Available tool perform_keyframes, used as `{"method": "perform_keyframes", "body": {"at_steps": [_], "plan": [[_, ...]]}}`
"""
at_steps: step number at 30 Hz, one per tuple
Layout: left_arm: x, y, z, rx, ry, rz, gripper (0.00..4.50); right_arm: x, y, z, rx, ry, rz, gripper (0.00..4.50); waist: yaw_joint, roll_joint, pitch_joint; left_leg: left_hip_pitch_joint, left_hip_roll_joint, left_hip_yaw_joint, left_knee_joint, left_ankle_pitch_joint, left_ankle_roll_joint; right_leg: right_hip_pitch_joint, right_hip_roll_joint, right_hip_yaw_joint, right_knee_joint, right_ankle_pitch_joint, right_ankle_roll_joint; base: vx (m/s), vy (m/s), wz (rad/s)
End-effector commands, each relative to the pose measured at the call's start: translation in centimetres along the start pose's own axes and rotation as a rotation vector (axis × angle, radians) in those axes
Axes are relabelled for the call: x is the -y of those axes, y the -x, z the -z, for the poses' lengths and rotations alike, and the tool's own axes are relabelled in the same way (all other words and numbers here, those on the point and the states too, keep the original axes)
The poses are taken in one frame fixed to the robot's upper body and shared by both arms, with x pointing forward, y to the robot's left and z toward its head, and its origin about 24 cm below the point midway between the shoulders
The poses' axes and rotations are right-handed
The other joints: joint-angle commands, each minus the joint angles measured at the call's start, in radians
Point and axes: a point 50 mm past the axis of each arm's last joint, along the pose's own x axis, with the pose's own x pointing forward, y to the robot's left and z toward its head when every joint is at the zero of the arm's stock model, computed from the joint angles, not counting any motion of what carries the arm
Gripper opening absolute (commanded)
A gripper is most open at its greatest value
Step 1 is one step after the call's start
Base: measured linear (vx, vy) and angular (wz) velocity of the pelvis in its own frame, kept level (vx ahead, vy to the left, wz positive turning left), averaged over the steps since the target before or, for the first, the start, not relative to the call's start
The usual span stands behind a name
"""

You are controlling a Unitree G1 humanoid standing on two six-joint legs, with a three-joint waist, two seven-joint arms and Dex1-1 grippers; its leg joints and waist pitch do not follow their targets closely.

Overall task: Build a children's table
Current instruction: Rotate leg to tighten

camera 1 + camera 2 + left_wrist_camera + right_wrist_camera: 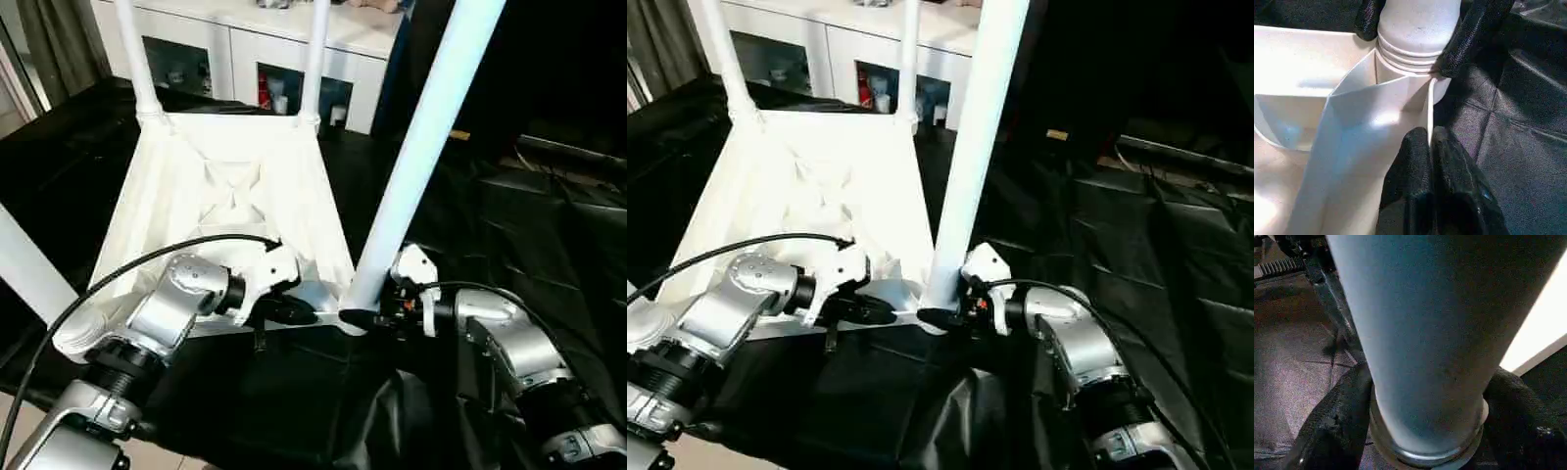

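Nearest the camera, the left tool [286,309] is seen with its two fingers pressed together on the thin near rim of the upturned top [230,196], just beside the near right corner socket [1400,54]. At that corner the right tool [364,315] is set around the base of a leg [416,147], one finger [1337,421] on each side of the tube and both touching it, so the leg is held clamped just above its ringed collar. The leg is shown standing in the socket and leaning toward the right as it rises.

The step in hand is judged to be the seating of this fourth leg: grooved rings are exposed above the socket's mouth in the left wrist view, so the joint is probably not fully home. The next move would call for the leg to be brought upright and pressed or turned down into the socket while the top is kept pinned by the left tool; whether it screws or pushes in cannot be told.

The top lies ribbed side up on a surface draped in black sheet [509,225]. At the near left corner another leg [29,269] is already fitted, and at the far corners two more legs [137,59] stand upright. Beyond them a white cabinet [245,59] with glass doors is seen.
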Motion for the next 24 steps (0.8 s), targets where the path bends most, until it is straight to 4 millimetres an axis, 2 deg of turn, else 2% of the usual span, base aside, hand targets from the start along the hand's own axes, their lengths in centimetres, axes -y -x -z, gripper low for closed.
{"method": "perform_keyframes", "body": {"at_steps": [1, 2, 3, 5, 7, 8, 9, 10, 11, 12, 14, 15, 16, 17, 18, 20, 22, 23, 24], "plan": [[0.4, -0.6, -0.1, 0.02, 0.016, 0.014, 0.0, 0.4, 0.3, -0.1, -0.008, 0.004, 0.023, 2.79, 0.001, -0.003, -0.054, 0.007, 0.024, -0.001, -0.059, -0.148, 0.036, 0.048, -0.07, 0.039, -0.063, -0.134, -0.196, 0.0, 0.0, 0.0], [0.3, -0.6, -0.1, 0.019, 0.019, 0.012, 0.0, 0.4, 0.3, 0.0, -0.009, 0.002, 0.025, 2.79, 0.001, -0.006, -0.054, 0.006, 0.024, 0.0, -0.058, -0.146, 0.037, 0.048, -0.07, 0.039, -0.063, -0.132, -0.196, 0.0, 0.0, 0.0], [0.0, -0.9, 0.1, 0.007, 0.037, -0.031, 0.0, 0.6, 0.2, 0.3, -0.008, -0.019, 0.074, 2.76, 0.001, -0.002, -0.053, 0.007, 0.024, 0.0, -0.058, -0.148, 0.037, 0.048, -0.07, 0.039, -0.063, -0.137, -0.197, 0.0, 0.0, 0.0], [-0.3, -1.2, 0.1, -0.004, 0.049, -0.074, 0.0, 0.8, 0.1, 0.5, -0.007, -0.038, 0.119, 2.75, -0.001, -0.004, -0.052, 0.006, 0.024, 0.0, -0.059, -0.155, 0.03, 0.048, -0.07, 0.039, -0.066, -0.154, -0.193, 0.0, 0.0, 0.0], [-1.1, -2.8, -0.4, -0.007, 0.08, -0.203, 0.0, 1.5, -0.5, 1.4, 0.005, -0.135, 0.309, 2.74, -0.003, -0.005, -0.048, 0.011, 0.022, 0.0, -0.061, -0.186, 0.011, 0.043, -0.071, 0.04, -0.076, -0.231, -0.178, 0.0, 0.0, 0.0], [-1.2, -3.2, -0.5, -0.006, 0.086, -0.227, 0.0, 1.6, -0.6, 1.5, 0.006, -0.155, 0.344, 2.74, -0.005, -0.007, -0.048, 0.01, 0.021, -0.003, -0.062, -0.206, 0.001, 0.044, -0.073, 0.039, -0.081, -0.284, -0.162, 0.0, 0.0, 0.0], [-1.3, -3.3, -0.6, -0.005, 0.089, -0.235, 0.0, 1.6, -0.6, 1.6, 0.007, -0.162, 0.356, 2.74, -0.005, -0.007, -0.048, 0.01, 0.021, -0.003, -0.062, -0.206, 0.001, 0.044, -0.073, 0.039, -0.081, -0.284, -0.162, 0.0, 0.0, 0.0], [-1.5, -4.2, -1.1, 0.007, 0.107, -0.279, 0.0, 1.7, -1.1, 1.8, 0.02, -0.206, 0.423, 2.74, -0.007, -0.006, -0.046, 0.013, 0.021, -0.003, -0.063, -0.231, -0.005, 0.038, -0.072, 0.04, -0.089, -0.34, -0.14, 0.0, 0.0, 0.0], [-1.7, -4.6, -1.4, 0.015, 0.113, -0.299, 0.0, 1.7, -1.3, 1.8, 0.026, -0.215, 0.442, 2.73, -0.004, -0.006, -0.047, 0.016, 0.022, -0.004, -0.063, -0.24, -0.007, 0.037, -0.074, 0.039, -0.09, -0.351, -0.137, 0.0, 0.0, 0.0], [-1.9, -5.4, -2.0, 0.028, 0.126, -0.337, 0.0, 1.5, -1.9, 1.8, 0.038, -0.236, 0.481, 2.73, -0.005, 0.0, -0.047, 0.016, 0.02, -0.002, -0.063, -0.242, -0.009, 0.035, -0.072, 0.041, -0.094, -0.348, -0.135, 0.0, 0.0, 0.0], [-2.0, -6.7, -2.9, 0.036, 0.138, -0.377, 0.0, 0.9, -3.2, 1.6, 0.049, -0.254, 0.527, 2.73, -0.002, 0.004, -0.048, 0.019, 0.02, -0.004, -0.064, -0.249, -0.013, 0.033, -0.071, 0.041, -0.094, -0.341, -0.131, 0.0, 0.0, 0.0], [-2.1, -7.1, -3.1, 0.029, 0.129, -0.387, 0.0, 0.3, -4.1, 1.2, 0.062, -0.239, 0.505, 2.73, 0.0, 0.014, -0.049, 0.014, 0.019, -0.007, -0.066, -0.244, -0.016, 0.038, -0.072, 0.041, -0.092, -0.329, -0.128, 0.0, 0.0, 0.0], [-2.1, -7.2, -3.2, 0.016, 0.109, -0.39, 0.0, -0.7, -5.1, 0.6, 0.083, -0.201, 0.444, 2.73, -0.002, 0.007, -0.049, 0.012, 0.02, -0.008, -0.067, -0.249, -0.013, 0.04, -0.071, 0.04, -0.093, -0.318, -0.126, 0.0, 0.0, 0.0], [-2.1, -7.2, -3.2, 0.016, 0.109, -0.39, 0.0, -0.7, -5.1, 0.6, 0.083, -0.201, 0.444, 2.73, 0.0, 0.015, -0.049, 0.012, 0.019, -0.009, -0.068, -0.256, -0.012, 0.041, -0.072, 0.04, -0.093, -0.318, -0.126, 0.0, 0.0, 0.0], [-2.1, -7.2, -3.2, 0.016, 0.109, -0.39, 0.0, -0.7, -5.1, 0.6, 0.083, -0.201, 0.444, 2.73, -0.001, 0.011, -0.049, 0.015, 0.02, -0.008, -0.067, -0.27, -0.007, 0.039, -0.072, 0.041, -0.095, -0.32, -0.126, 0.0, 0.0, 0.0], [-2.1, -7.2, -3.2, 0.012, 0.102, -0.388, 0.0, -1.0, -5.4, 0.4, 0.089, -0.182, 0.415, 2.73, 0.0, 0.012, -0.05, 0.014, 0.021, -0.008, -0.068, -0.267, -0.001, 0.04, -0.072, 0.041, -0.094, -0.314, -0.132, 0.0, 0.0, 0.0], [-2.1, -7.0, -3.3, 0.021, 0.083, -0.359, 0.0, -1.0, -5.3, -0.1, 0.127, -0.152, 0.399, 3.29, -0.001, 0.024, -0.049, 0.013, 0.021, -0.01, -0.071, -0.285, -0.007, 0.04, -0.073, 0.04, -0.098, -0.318, -0.133, 0.0, 0.0, 0.0], [-2.0, -6.8, -3.3, 0.027, 0.08, -0.338, 0.0, -0.7, -4.9, -0.3, 0.145, -0.159, 0.401, 3.29, 0.0, 0.032, -0.05, 0.014, 0.021, -0.012, -0.071, -0.286, -0.009, 0.041, -0.073, 0.04, -0.094, -0.31, -0.138, 0.0, 0.0, 0.0], [-1.8, -6.5, -3.3, 0.045, 0.061, -0.294, 0.0, -0.3, -4.2, -0.5, 0.161, -0.151, 0.408, 3.43, -0.002, 0.026, -0.049, 0.011, 0.019, -0.011, -0.07, -0.282, -0.004, 0.044, -0.072, 0.04, -0.095, -0.305, -0.138, 0.0, 0.0, 0.0]]}}
